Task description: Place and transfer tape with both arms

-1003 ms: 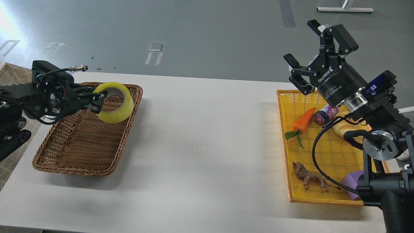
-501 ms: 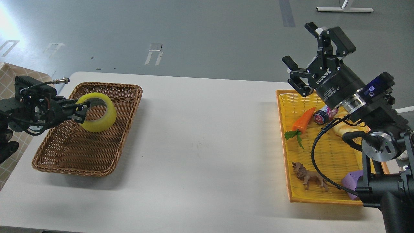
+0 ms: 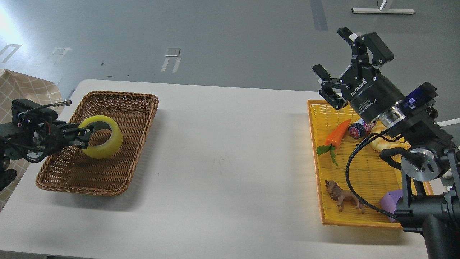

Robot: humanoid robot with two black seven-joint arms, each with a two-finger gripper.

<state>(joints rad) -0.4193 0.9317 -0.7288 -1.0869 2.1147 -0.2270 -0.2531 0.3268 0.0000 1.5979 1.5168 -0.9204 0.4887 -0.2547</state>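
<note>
The tape (image 3: 104, 141) is a wide yellow roll, tilted on edge over the middle of the brown wicker basket (image 3: 118, 104) at the table's left. My left gripper (image 3: 85, 135) comes in from the left and is shut on the roll's left rim, one finger inside the hole. I cannot tell whether the roll touches the basket floor. My right gripper (image 3: 332, 54) is open and empty, held high above the far left corner of the yellow tray (image 3: 314, 144), fingers pointing up and left.
The yellow tray holds a toy carrot (image 3: 337, 133), a small can (image 3: 357, 129), a beige bread toy (image 3: 381, 142), a lion figure (image 3: 343, 196) and a purple object (image 3: 391, 199). The white table (image 3: 230, 151) lies between basket and tray. A checked cloth (image 3: 25, 90) is at far left.
My left gripper has moved left and down with the tape, from the basket's far edge to low over its middle. My right gripper has barely moved.
</note>
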